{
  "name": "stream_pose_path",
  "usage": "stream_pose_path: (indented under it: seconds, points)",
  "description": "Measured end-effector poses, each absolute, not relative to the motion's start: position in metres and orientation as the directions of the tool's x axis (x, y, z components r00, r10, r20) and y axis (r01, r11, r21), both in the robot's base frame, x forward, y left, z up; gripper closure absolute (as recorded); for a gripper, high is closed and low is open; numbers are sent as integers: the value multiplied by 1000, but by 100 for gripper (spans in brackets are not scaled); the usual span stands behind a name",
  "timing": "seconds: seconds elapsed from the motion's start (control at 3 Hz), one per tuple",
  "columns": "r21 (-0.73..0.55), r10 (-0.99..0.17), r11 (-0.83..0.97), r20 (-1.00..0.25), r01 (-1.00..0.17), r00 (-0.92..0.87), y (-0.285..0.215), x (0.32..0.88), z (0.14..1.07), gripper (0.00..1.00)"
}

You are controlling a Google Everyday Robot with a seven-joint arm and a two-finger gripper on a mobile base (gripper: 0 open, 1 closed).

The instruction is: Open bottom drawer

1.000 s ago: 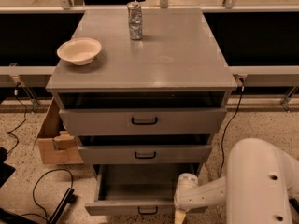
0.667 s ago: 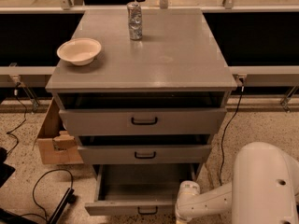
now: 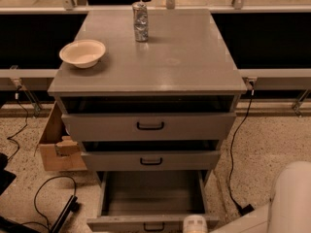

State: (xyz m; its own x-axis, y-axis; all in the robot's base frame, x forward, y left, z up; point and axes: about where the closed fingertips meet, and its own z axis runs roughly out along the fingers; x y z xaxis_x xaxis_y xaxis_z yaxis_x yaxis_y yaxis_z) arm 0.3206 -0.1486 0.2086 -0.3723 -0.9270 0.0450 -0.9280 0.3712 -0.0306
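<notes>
The grey cabinet (image 3: 146, 76) has three drawers. The bottom drawer (image 3: 150, 194) is pulled far out and shows its plain grey inside. Its front (image 3: 121, 223) lies at the lower edge of the view, with the small black loop handle (image 3: 153, 226) still wholly in view. My gripper (image 3: 195, 224) shows only as a white rounded end at the bottom edge, right beside the handle on the drawer front. My white arm (image 3: 286, 203) fills the lower right corner.
The top drawer (image 3: 149, 126) and the middle drawer (image 3: 150, 161) each stand slightly out. A cream bowl (image 3: 82, 53) and a crushed can (image 3: 140, 21) sit on the cabinet top. A cardboard box (image 3: 56, 147) stands on the floor at the left. Black cables (image 3: 234, 174) run on both sides.
The bottom drawer has slid further out toward the camera. My gripper has moved out with the drawer front to the bottom edge of the view.
</notes>
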Motion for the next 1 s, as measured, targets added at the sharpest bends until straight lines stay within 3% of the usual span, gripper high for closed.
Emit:
stream_pose_path:
  seconds: [0.33, 0.67, 1.0]
  points:
    - [-32, -914, 393, 89, -919, -395, -144, 284, 220, 93]
    - [-36, -913, 395, 92, -918, -397, -145, 281, 220, 91]
    - [-112, -944, 315, 69, -943, -323, -134, 308, 239, 69]
